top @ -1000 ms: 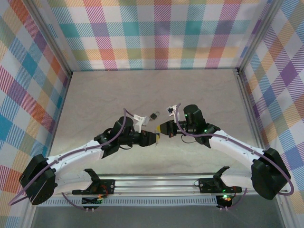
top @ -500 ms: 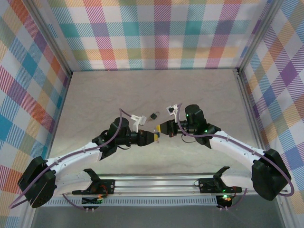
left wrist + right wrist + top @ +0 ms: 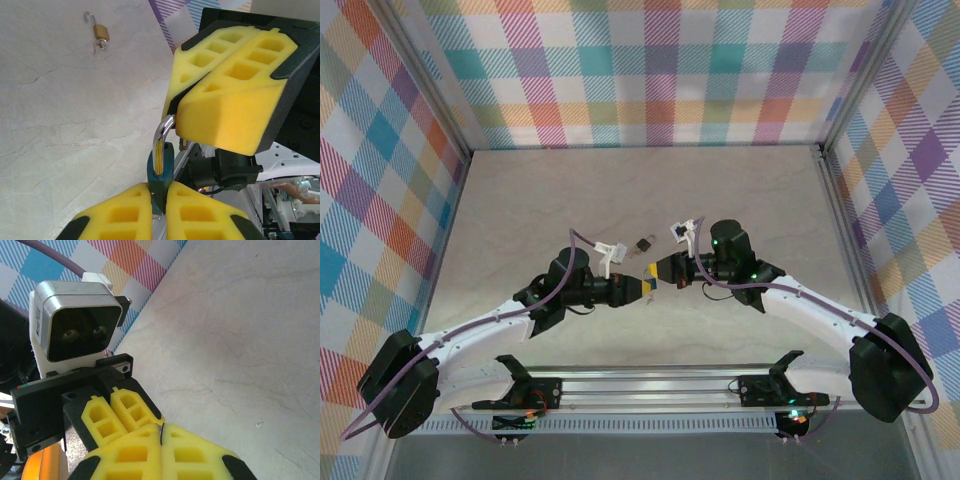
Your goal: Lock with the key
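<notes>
One change: left gripper [image 3: 159,194] onto blue padlock

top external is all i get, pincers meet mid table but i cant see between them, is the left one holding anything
observer: yes, in the left wrist view the left pincer is shut on a padlock, pinching its blue-teal body.
operator: and the right one
observer: the right pincer is shut too, its yellow pads pressed together.
operator: anything lying loose nearby
observer: a small brass-gold padlock lies on the table, apart from both pincers.
</notes>
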`<state>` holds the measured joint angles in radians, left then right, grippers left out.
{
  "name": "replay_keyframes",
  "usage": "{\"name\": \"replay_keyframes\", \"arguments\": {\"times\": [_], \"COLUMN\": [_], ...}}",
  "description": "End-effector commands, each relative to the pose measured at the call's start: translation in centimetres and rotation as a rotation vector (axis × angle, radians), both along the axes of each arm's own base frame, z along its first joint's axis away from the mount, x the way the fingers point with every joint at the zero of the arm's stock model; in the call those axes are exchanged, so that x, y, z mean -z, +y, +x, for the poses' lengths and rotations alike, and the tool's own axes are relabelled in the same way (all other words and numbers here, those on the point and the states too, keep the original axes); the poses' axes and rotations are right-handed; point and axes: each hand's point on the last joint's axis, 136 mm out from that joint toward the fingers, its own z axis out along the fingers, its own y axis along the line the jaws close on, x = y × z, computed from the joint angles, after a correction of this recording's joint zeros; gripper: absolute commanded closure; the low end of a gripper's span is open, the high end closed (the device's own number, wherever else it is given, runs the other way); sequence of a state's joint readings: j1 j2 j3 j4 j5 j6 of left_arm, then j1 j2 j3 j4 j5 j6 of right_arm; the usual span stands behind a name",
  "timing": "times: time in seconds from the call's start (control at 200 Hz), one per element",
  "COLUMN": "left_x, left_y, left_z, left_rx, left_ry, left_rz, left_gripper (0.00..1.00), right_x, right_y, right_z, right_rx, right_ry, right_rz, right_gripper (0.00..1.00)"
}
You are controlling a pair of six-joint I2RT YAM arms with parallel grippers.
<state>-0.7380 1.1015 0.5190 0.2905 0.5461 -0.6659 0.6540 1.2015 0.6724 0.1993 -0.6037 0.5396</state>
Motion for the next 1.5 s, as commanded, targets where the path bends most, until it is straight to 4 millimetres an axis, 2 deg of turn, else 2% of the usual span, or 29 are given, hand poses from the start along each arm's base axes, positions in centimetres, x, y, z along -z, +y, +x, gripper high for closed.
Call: {"name": "replay_keyframes", "arguments": {"times": [0.0,0.23,0.42,0.9,1.495], "left_x": [-2.9,-3.8,-4.4,-5.8,-6.7], "left_y": [-0.1,0.1,0.3,1.0,1.6], "left_z": [0.0,0.1,-0.3,-2.5,-2.1], "left_rx": [0.015,0.012,0.025,0.095,0.047], "left_ry": [-0.064,-0.062,-0.076,-0.135,-0.180], "left_rz": [-0.109,-0.177,-0.203,-0.274,-0.299], "left_gripper": [0.92,1.00,1.00,1.00,1.00], "right_x": [-0.9,-1.1,-1.3,-2.8,-3.5], "right_y": [0.3,0.4,0.5,0.6,1.3], "right_z": [-0.7,-1.0,-1.3,-2.7,-4.1], "right_rx": [-0.042,-0.061,-0.081,-0.154,-0.223], "right_ry": [-0.017,-0.016,-0.017,-0.063,-0.065], "right_rz": [0.045,0.060,0.077,0.158,0.198], "right_gripper": [1.00,1.00,1.00,1.00,1.00]}}
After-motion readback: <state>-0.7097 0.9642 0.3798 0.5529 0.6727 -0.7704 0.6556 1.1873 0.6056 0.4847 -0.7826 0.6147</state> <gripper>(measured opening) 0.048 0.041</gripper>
